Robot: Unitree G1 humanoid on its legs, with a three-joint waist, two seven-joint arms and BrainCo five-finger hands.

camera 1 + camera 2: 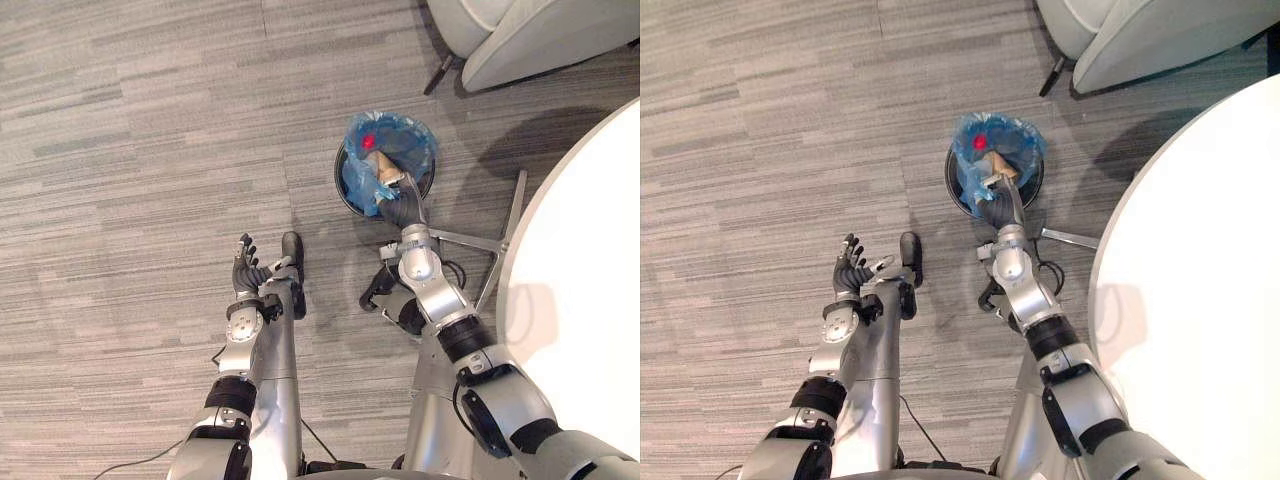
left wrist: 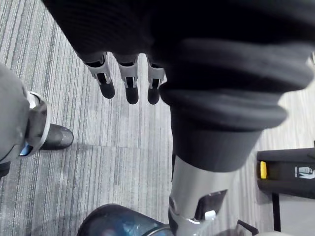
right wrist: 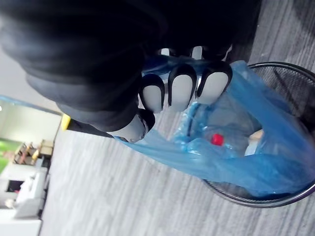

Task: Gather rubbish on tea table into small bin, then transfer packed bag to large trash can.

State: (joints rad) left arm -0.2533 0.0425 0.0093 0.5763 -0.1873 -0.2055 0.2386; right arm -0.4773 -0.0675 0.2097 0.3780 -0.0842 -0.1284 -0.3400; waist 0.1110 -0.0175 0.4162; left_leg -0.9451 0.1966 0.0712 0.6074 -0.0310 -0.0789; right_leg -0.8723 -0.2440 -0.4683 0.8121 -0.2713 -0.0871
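The blue bag [image 3: 256,162] sits in the small mesh bin [image 3: 290,69] on the carpeted floor [image 1: 150,150], its film pulled up on the near side. Through the plastic little is clear: a red cap [image 3: 217,139] and what may be a clear bottle. The right hand [image 3: 182,91] has its fingers curled round a bunched fold of the bag's edge; from the head views that grip is hard to make out. The left hand [image 1: 245,262] hangs released above the floor, apart from the bin. The white tabletop [image 1: 590,300] is cut off at the right, a grey chair [image 1: 520,40] beyond
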